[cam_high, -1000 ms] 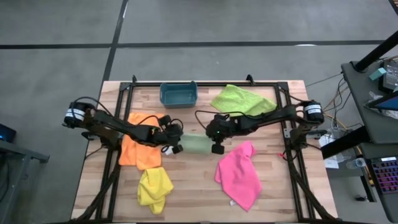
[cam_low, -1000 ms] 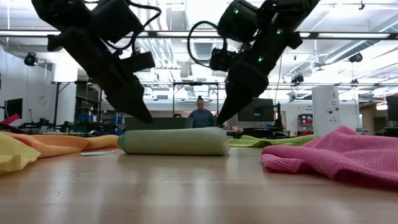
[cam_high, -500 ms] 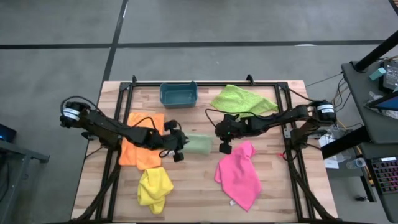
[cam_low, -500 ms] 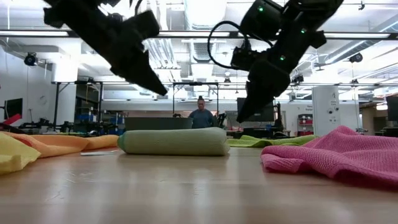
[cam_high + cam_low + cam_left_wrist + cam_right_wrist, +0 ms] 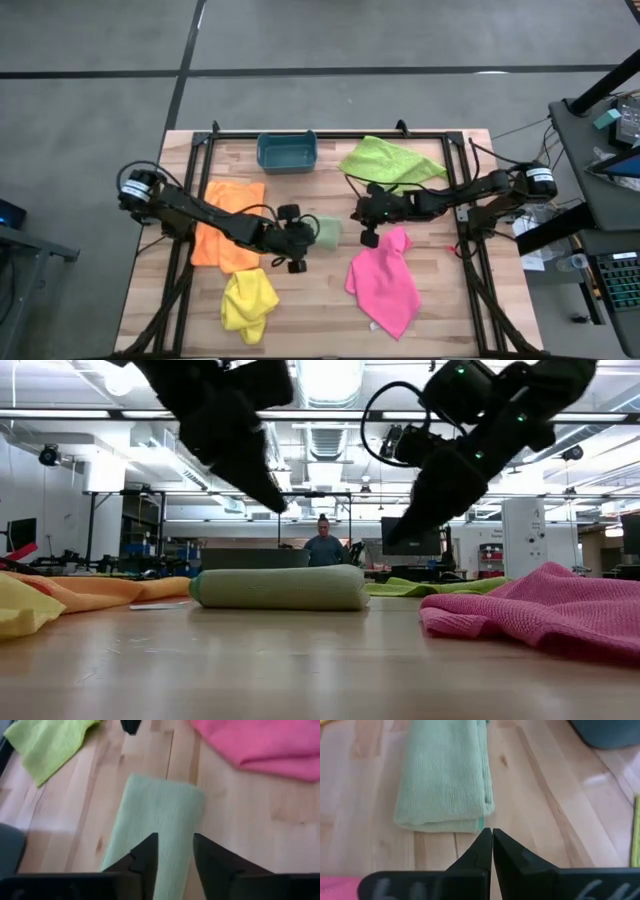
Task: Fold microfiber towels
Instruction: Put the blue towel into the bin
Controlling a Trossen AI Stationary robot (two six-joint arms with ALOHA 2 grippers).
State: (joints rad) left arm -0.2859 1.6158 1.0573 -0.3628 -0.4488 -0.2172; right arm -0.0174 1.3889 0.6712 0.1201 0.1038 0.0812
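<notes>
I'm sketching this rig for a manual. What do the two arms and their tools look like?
Both arms are slim, dark and jointed, with black cables looping loosely alongside. Each shoulder end carries a round cap with a white face. The left tool and right tool each have two flat black tapering fingers. In the low view, small green lights glow on the right arm.

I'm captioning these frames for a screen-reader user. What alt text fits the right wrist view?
A folded mint towel lies flat on the wooden table, just ahead of the right gripper, which is shut and holds nothing. A corner of the teal bin shows at one edge, a bit of pink towel at another.
</notes>
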